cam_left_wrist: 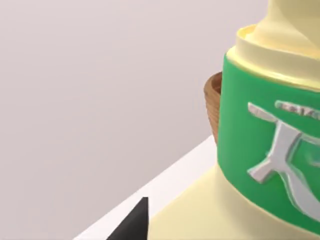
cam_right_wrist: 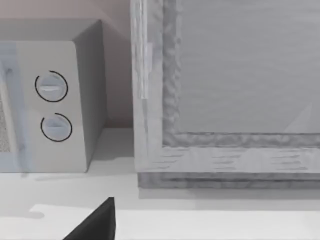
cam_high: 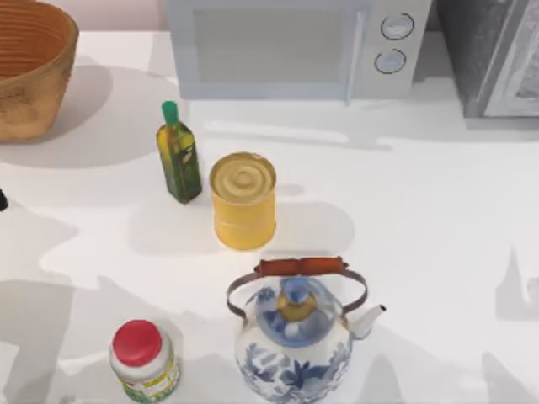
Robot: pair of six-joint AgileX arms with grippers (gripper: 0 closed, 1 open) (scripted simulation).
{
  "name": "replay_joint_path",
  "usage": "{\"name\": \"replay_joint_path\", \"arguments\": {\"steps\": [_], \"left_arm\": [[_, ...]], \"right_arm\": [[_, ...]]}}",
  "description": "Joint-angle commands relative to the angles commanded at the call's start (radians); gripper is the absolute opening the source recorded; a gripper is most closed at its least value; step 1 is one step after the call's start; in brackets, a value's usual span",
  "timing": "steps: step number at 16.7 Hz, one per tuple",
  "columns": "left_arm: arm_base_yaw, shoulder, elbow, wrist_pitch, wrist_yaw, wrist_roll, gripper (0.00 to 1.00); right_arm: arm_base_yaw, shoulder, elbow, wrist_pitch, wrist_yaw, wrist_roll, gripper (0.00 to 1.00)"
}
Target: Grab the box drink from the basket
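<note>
The basket (cam_high: 29, 67) sits at the table's back left. No carton shows inside it. A pale yellow container with a green band (cam_left_wrist: 270, 150) stands close before the left gripper (cam_left_wrist: 134, 222), possibly the drink. Neither gripper's opening can be told. If a carton, it is likely light and crushable, so pinch its 2 flat sides gently. The right gripper (cam_right_wrist: 95, 222) idles near the microwave (cam_high: 295, 46).

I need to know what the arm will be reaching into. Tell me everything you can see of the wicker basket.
The basket is a big round bowl of light brown woven wicker, ribbed in rings on the inside, with a thick rim and walls that narrow toward the base. It stands upright at the table's far left corner, cut off by the top view's edge, apart from the oil bottle and the microwave. Nothing shows inside the visible part. In the left wrist view a brown sliver of it peeks out behind a close green-labelled cream container.
</note>
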Motion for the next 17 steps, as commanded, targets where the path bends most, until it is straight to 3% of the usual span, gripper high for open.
{"name": "replay_joint_path", "arguments": {"steps": [4,17], "left_arm": [[0.002,0.006,-0.001,0.006,0.003,0.000,0.00],[0.002,0.006,-0.001,0.006,0.003,0.000,0.98]], "right_arm": [[0.000,0.000,0.000,0.000,0.000,0.000,1.00],[0.000,0.000,0.000,0.000,0.000,0.000,1.00]]}}
